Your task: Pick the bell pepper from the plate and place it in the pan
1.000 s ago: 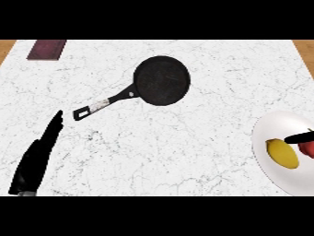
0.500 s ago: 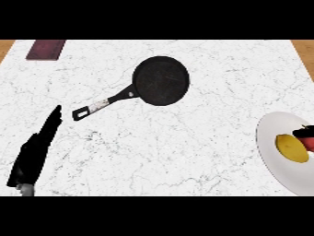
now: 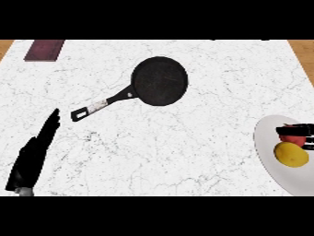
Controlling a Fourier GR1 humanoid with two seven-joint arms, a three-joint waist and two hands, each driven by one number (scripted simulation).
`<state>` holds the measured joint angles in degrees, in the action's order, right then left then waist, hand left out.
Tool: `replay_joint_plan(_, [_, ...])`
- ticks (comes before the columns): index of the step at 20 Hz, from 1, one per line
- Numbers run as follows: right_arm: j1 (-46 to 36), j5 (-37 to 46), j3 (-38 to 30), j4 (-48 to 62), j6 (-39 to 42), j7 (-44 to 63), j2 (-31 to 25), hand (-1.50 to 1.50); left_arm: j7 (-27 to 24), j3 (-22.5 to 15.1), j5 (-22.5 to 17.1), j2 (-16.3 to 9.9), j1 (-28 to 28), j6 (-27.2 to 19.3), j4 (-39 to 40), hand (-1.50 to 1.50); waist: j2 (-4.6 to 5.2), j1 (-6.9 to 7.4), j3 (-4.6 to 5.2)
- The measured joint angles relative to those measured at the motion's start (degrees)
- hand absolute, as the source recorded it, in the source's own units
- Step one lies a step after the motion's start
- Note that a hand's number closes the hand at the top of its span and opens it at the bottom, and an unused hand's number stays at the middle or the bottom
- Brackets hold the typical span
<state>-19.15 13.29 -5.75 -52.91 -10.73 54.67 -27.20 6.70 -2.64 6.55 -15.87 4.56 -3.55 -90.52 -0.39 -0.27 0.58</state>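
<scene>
A red bell pepper [image 3: 292,139] lies on a white plate [image 3: 271,159] at the counter's right edge, next to a yellow fruit [image 3: 291,154]. My right hand [image 3: 307,131] reaches in from the right edge; its fingers lie across the pepper's top and the thumb curls at its right side. Only part of the pepper is hidden under that hand. The black pan [image 3: 160,81] sits upper centre, its handle [image 3: 101,105] pointing down-left. Far from both, my left hand [image 3: 34,155] rests open at lower left with straight fingers.
A dark red rectangular board [image 3: 44,50] lies at the counter's far left corner. Wooden floor shows beyond the counter's left and right edges. White marble stretches between the pan and the plate.
My right hand has come lower and further left onto the bell pepper, and its fingers reach across it. The pepper shifted slightly left on the plate. The left hand and pan stayed still.
</scene>
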Motion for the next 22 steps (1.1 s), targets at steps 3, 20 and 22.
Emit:
replay_joint_plan(3, [0.95,6.16,7.17,-4.87,-2.98,3.56,5.79,1.50,0.78,0.17,-0.25,-0.51,0.00,0.55,-0.89,0.00,-0.47,0.12,0.42])
replay_joint_plan(20, [-8.61,58.89,31.24,-23.31,-3.10,15.63,17.37,1.50,2.22,-0.18,0.62,0.23,-0.14,-0.10,-0.76,0.00,-1.06,-0.77,-0.07])
replay_joint_plan(22, [-10.90,63.49,30.77,-24.69,-1.39,16.34,20.27,1.50,1.97,0.20,0.43,0.05,-0.33,0.12,-0.57,0.00,-0.73,-0.52,-0.20])
